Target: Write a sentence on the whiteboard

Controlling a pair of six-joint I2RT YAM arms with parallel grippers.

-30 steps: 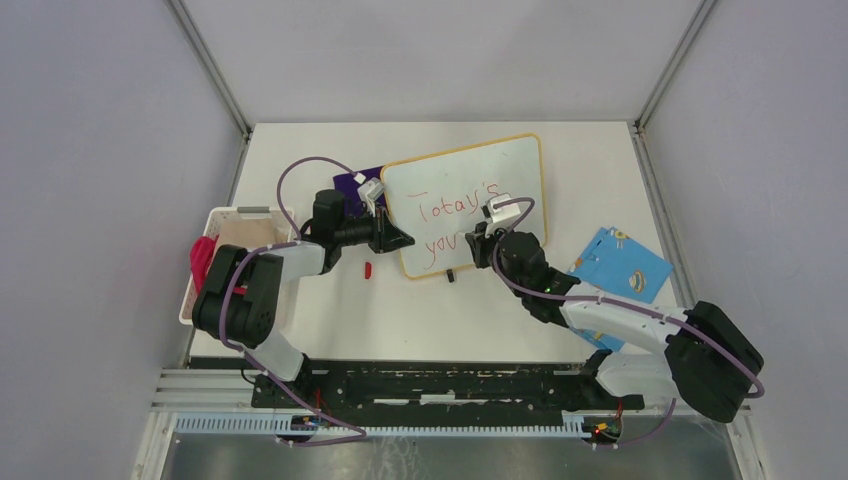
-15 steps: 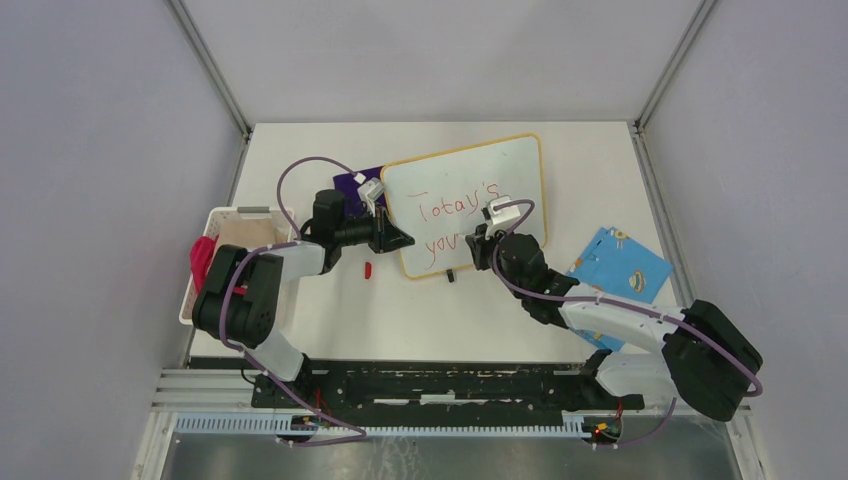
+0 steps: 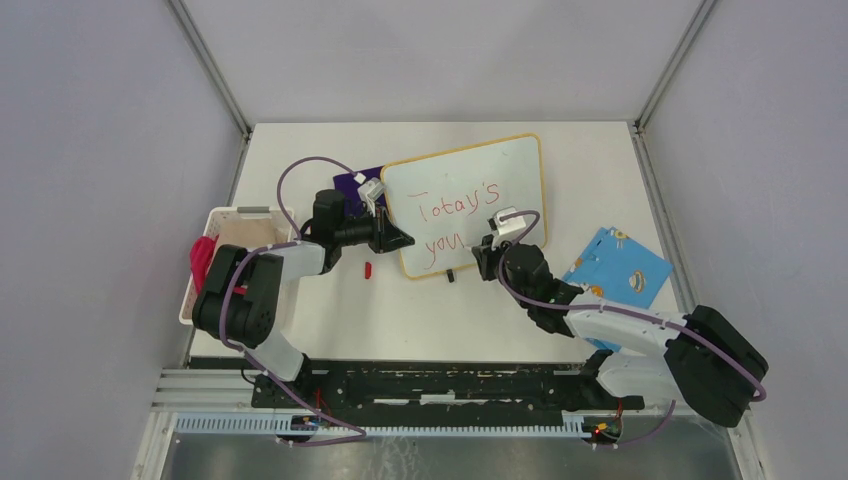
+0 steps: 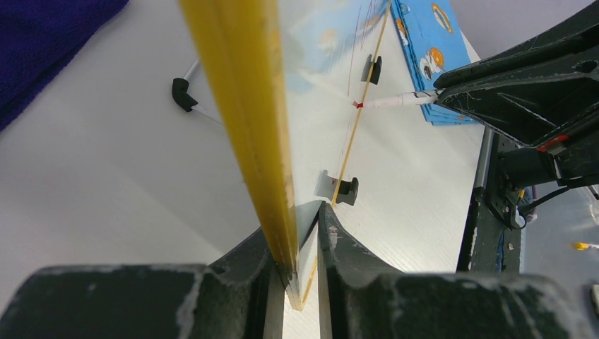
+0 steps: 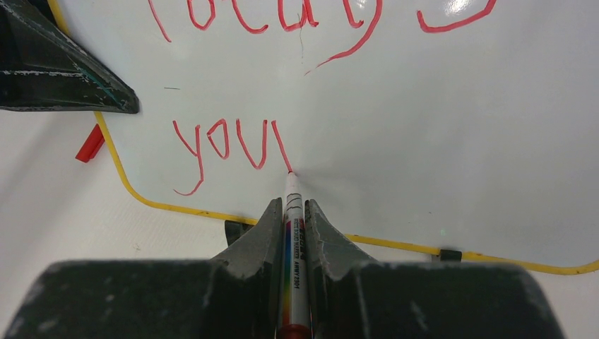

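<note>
The whiteboard [image 3: 510, 170], white with a yellow frame, lies tilted on the table. Red sentence text [image 3: 455, 208] reads "Totay's" above "you" plus one more stroke [image 5: 233, 145]. My left gripper [image 3: 403, 240] is shut on the whiteboard's left edge [image 4: 244, 113]. My right gripper [image 3: 482, 246] is shut on a white marker [image 5: 292, 233]. Its red tip touches the board [image 5: 459, 141] just right of "you". In the left wrist view the marker [image 4: 402, 100] meets the board face.
A red marker cap [image 3: 367, 269] lies on the table left of the board. A blue patterned cloth [image 3: 620, 268] lies at the right. A purple cloth [image 3: 352, 184] lies behind the left gripper. A white basket [image 3: 235, 245] with a red item stands at the left.
My right gripper has moved a little right and toward the near edge with the marker, adding a stroke after "you". The left gripper and the board have not moved.
</note>
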